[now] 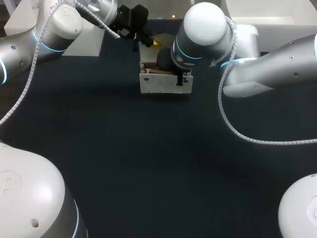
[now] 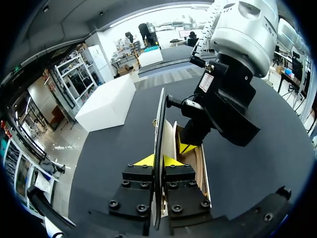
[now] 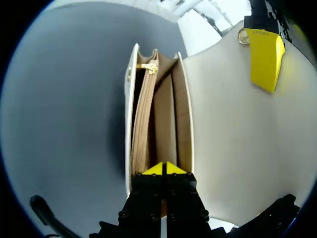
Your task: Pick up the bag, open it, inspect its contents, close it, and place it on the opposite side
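Open bag (image 1: 158, 83), upright on the surface (image 1: 148, 163). Behind the bag, the left jaws are clamped on its raised flap (image 2: 159, 144). Over the bag's mouth, the right jaws are pressed tip to tip; we cannot tell whether they pinch anything. We judge opening done, inspection current, closing and placing left.

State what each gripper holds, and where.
Left gripper: white rectangular handbag, by the edge of its raised flap. Right gripper: shut at its mouth, hold unclear.
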Controlling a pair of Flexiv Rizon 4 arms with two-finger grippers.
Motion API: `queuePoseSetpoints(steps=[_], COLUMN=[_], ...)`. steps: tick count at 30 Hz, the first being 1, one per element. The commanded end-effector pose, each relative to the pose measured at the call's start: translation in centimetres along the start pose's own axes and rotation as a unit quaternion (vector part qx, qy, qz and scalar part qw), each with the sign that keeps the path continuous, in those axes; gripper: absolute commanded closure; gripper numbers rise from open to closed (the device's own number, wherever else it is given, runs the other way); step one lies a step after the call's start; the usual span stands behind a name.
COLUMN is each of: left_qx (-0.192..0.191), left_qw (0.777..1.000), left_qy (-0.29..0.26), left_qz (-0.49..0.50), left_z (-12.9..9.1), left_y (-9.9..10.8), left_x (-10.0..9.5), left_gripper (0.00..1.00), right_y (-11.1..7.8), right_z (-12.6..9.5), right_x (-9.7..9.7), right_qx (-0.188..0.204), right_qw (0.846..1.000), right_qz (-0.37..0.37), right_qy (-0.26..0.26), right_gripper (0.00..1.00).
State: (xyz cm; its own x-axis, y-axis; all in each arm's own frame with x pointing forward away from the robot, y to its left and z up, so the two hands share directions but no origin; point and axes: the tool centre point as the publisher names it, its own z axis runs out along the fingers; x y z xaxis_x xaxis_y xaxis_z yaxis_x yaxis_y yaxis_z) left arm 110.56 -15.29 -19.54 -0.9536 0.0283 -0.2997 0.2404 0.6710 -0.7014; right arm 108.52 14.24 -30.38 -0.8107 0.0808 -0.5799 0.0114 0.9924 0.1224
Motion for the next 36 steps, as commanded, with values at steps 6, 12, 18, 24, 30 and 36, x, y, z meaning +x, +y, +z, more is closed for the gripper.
queuePoseSetpoints(steps=[6,12,18,24,30,36], left_qx=[0.016,0.021,0.026,0.027,0.028,0.028], left_qw=[1.000,0.999,0.999,0.999,0.999,0.999], left_qy=[0.020,0.026,0.026,0.025,0.025,0.025], left_qz=[-0.008,-0.014,-0.012,-0.006,-0.003,-0.001], left_z=[0.3,0.7,0.6,0.5,0.5,0.6], left_y=[0.7,1.3,1.4,1.3,1.3,1.3], left_x=[-0.1,0.0,0.2,0.3,0.3,0.3], left_gripper=[1.00,1.00,1.00,1.00,1.00,1.00], right_y=[0.2,0.2,0.4,0.5,0.6,0.5], right_z=[1.3,1.6,1.9,2.2,2.3,2.5], right_x=[0.9,1.1,1.1,1.3,1.2,1.2], right_qx=[0.003,0.004,0.003,0.004,0.004,0.005], right_qw=[1.000,0.999,0.999,0.999,0.999,0.999], right_qz=[0.001,0.004,0.001,-0.001,-0.002,-0.002], right_qy=[0.031,0.037,0.042,0.048,0.051,0.054], right_gripper=[0.00,0.00,0.00,0.00,0.00,0.00])
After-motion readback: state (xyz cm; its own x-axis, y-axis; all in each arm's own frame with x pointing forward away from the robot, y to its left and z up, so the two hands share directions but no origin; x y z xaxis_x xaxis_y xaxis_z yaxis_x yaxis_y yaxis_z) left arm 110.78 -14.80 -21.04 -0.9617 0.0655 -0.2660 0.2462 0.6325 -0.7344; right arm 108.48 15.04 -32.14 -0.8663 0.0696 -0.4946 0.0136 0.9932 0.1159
